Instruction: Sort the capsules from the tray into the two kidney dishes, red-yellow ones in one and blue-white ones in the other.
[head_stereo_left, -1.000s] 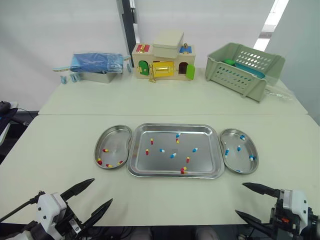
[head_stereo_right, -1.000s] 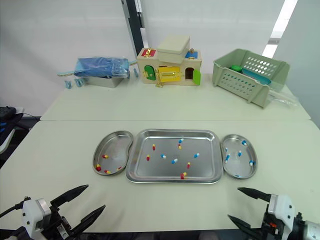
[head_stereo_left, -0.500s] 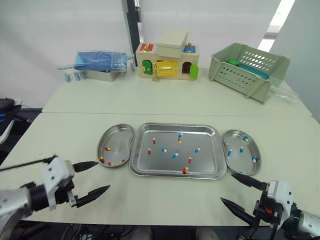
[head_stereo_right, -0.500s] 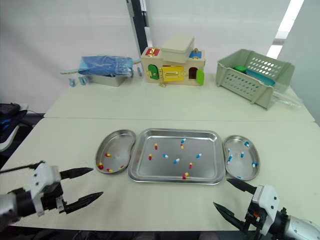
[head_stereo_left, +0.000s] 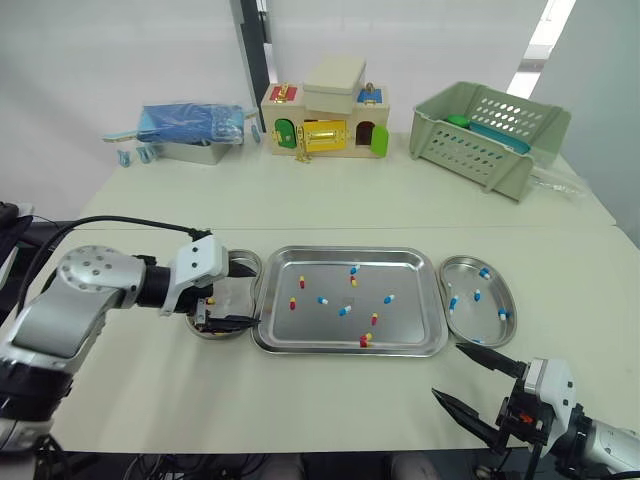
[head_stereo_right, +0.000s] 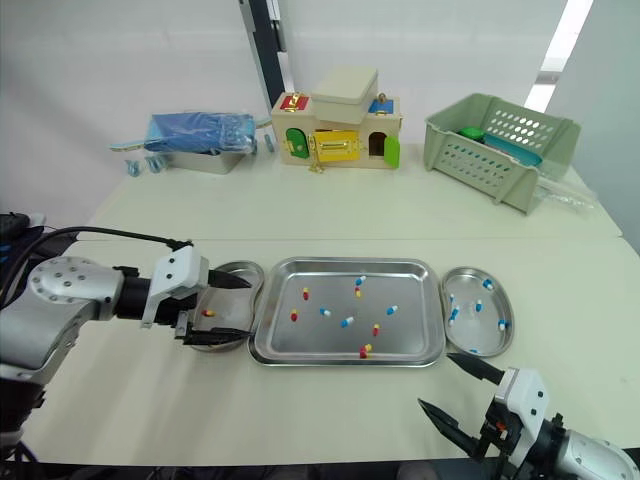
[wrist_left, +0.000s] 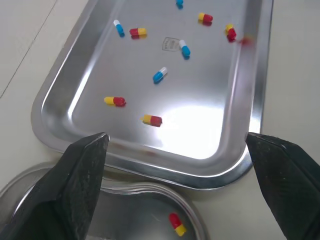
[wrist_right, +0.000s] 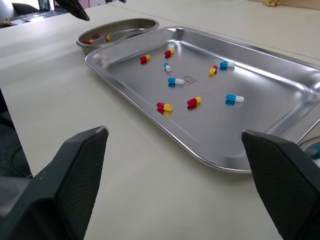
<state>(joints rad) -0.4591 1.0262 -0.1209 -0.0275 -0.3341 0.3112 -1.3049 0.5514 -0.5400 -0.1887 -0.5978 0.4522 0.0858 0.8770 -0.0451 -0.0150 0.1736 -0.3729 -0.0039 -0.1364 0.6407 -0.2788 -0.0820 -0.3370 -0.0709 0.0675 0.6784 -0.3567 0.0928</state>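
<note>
Sorting partway done. Left pincer (head_stereo_left: 250, 294), spread wide and empty, hovering over left steel kidney dish (head_stereo_right: 243, 267), which is carrying few red-yellow capsules (wrist_left: 177, 224). Right pincer (head_stereo_left: 447, 370), also wide, hanging above pale surface (head_stereo_left: 330, 400). Right steel kidney dish (head_stereo_left: 480, 326) holding blue-white capsules (head_stereo_left: 452, 301). Mixed capsules (head_stereo_left: 345, 311) lying in rectangular steel tray (head_stereo_left: 345, 251), awaiting sorting.
</note>
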